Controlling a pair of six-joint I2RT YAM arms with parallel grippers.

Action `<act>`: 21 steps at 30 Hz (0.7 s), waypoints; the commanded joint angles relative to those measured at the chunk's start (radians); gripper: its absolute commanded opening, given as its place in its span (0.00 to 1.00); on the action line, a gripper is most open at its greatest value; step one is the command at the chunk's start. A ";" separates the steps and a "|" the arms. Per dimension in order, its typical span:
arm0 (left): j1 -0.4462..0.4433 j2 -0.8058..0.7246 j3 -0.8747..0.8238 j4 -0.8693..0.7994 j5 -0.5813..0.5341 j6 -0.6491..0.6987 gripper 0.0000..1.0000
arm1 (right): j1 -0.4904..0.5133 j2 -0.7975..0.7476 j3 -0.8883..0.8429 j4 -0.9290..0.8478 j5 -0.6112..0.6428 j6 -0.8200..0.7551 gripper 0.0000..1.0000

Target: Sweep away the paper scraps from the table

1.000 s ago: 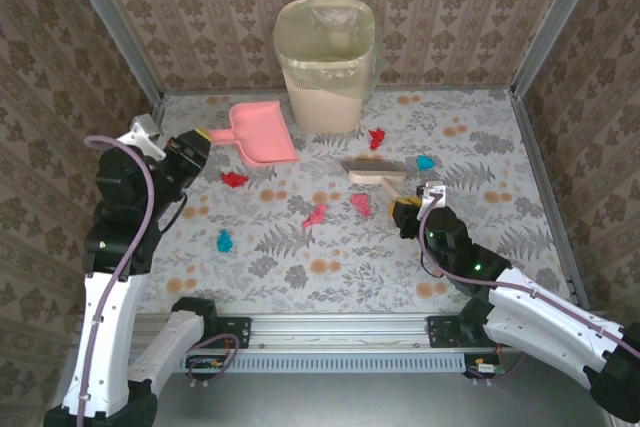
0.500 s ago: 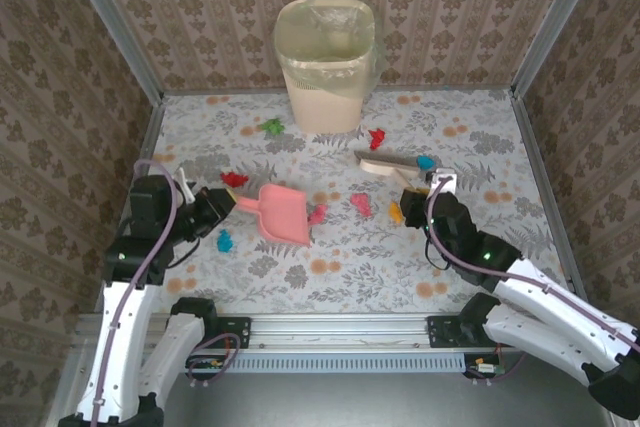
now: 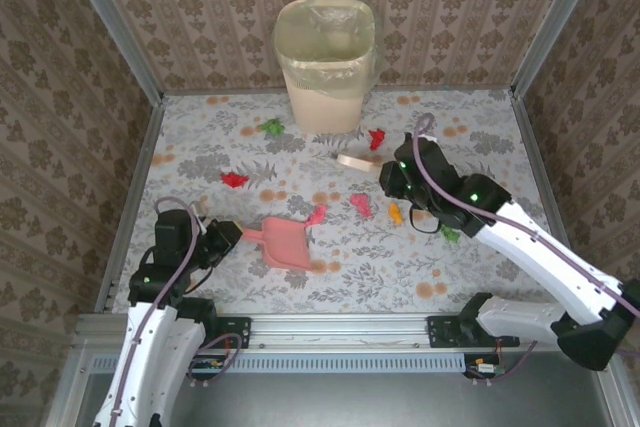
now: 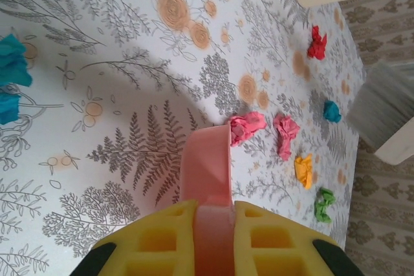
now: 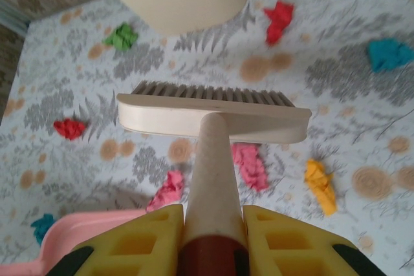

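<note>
Waste bin (image 3: 325, 62) at 12 o'clock on the table (image 3: 500, 142); left fingers (image 4: 155, 237) clamp the dustpan (image 3: 285, 242), right fingers (image 5: 278, 237) the brush (image 5: 213, 111) — paper scraps (image 3: 361, 204) crumpled, bright.

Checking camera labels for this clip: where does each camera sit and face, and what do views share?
Top external: above and behind the bases, looking down on table, bin, left arm, right arm.
Left wrist: on the left gripper, looking along the gripped dustpan; yellow fingers below.
Right wrist: on the right gripper, looking along the gripped brush toward the bin; yellow fingers below.
Shared: both wrist views show the pink scrap beside the dustpan.
</note>
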 commanded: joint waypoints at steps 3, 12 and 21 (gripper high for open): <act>0.009 -0.050 -0.049 0.063 -0.074 -0.041 0.00 | 0.012 0.099 0.094 -0.052 -0.119 0.072 0.00; 0.009 -0.070 -0.151 0.141 -0.096 -0.058 0.00 | 0.031 0.204 0.146 0.018 -0.205 0.151 0.00; 0.007 -0.078 -0.201 0.172 -0.143 -0.059 0.00 | 0.047 0.271 0.165 0.034 -0.208 0.165 0.00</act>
